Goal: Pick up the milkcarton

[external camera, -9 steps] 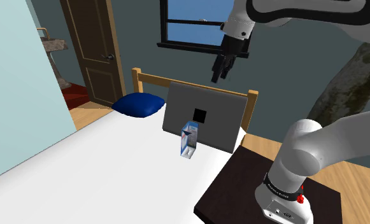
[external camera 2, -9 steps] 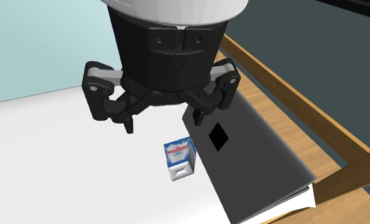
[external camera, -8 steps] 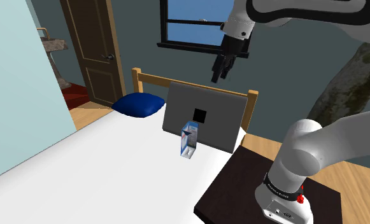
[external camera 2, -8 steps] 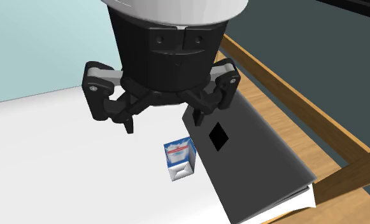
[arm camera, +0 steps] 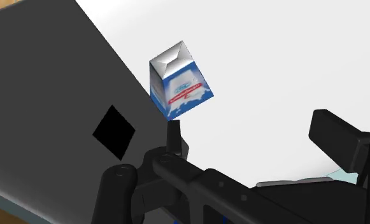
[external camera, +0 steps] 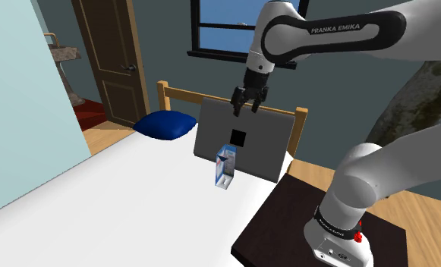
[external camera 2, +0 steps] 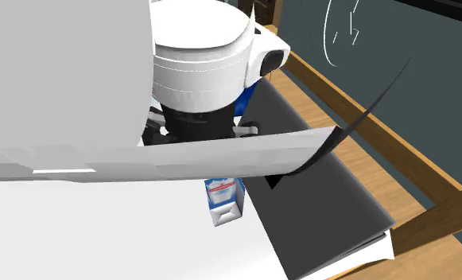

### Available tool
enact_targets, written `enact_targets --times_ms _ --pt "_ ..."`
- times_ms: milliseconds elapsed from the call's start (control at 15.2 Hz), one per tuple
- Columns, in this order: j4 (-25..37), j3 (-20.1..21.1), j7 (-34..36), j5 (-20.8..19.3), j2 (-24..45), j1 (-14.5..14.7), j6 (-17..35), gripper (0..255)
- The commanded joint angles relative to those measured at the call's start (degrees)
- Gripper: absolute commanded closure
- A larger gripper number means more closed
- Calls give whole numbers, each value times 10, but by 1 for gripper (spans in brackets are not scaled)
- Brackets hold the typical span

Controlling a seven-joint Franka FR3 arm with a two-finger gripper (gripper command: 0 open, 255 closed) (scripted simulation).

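A small blue-and-white milk carton [external camera: 225, 165] lies on its side on the white bed [external camera: 135, 205], right against a grey leaning slab [external camera: 249, 140]. My black gripper [external camera: 243, 103] hangs open in the air above the slab's top edge, higher than the carton and apart from it. In the wrist view the carton [arm camera: 180, 89] lies ahead of the gripper [arm camera: 253, 137], beyond the fingertips [arm camera: 172, 135], with nothing between the fingers. In the second exterior view the carton [external camera 2: 224, 200] shows below my white arm [external camera 2: 181, 151], which hides the fingers.
A blue pillow [external camera: 165, 124] lies by the wooden headboard [external camera: 182, 95]. The slab [external camera 2: 324, 207] carries a black square mark [arm camera: 114, 132]. A dark stand top [external camera: 287, 220] sits at the bed's side, a brown door [external camera: 108, 61] and a window [external camera: 226, 26] behind.
The arm swung over and the gripper dropped lower and toward the shoulder view's left, closer to the slab's top edge. The carton has not moved. The arm now blocks the second exterior view.
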Motion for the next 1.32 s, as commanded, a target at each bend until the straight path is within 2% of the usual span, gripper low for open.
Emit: enact_targets --times_ms 0,396,726,1122,1254 --pt "-10 18 53 2 30 -15 36 0" --pt "-27 68 206 -3 130 -61 133 0" --pt "-24 99 341 -24 227 -99 207 0" --pt "-7 116 511 -72 351 -136 283 0" --pt "-9 115 518 -76 360 -136 293 0"
